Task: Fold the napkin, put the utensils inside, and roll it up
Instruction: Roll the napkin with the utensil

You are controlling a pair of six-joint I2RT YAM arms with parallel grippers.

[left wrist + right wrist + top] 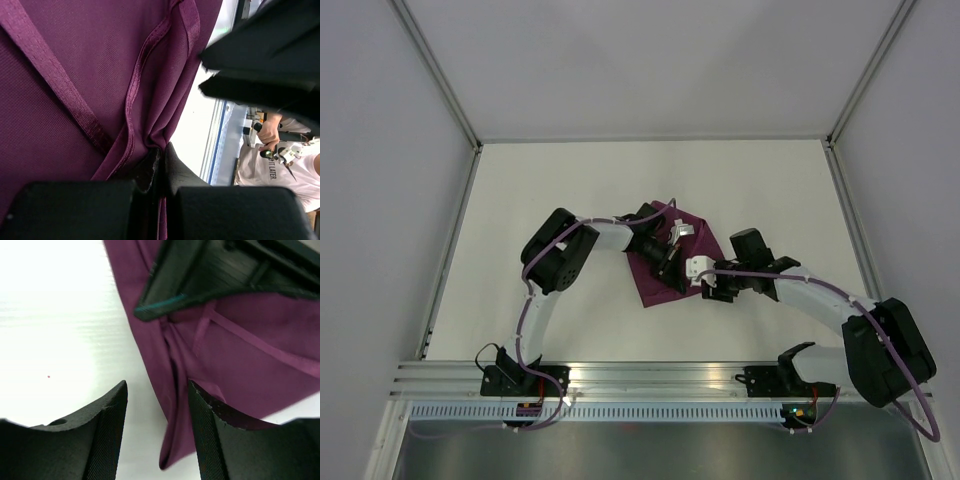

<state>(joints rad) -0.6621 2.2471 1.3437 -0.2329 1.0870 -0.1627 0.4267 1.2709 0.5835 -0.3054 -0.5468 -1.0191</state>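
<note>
The purple napkin [653, 288] lies bunched and partly folded in the middle of the white table. My left gripper [669, 264] comes in from the left and is shut on a gathered fold of the napkin [90, 60]; its fingertips [172, 162] pinch the cloth tight. My right gripper [696, 277] reaches in from the right and stands open. Its fingers [112, 407] straddle the napkin's [240, 365] loose lower edge without closing on it. The left gripper's black body [215, 275] fills the top of the right wrist view. The utensils are hidden or out of view.
White walls enclose the table [570, 200] on three sides. An aluminium rail [650, 375] with both arm bases runs along the near edge. A person in a white shirt [270, 160] shows beyond the table in the left wrist view.
</note>
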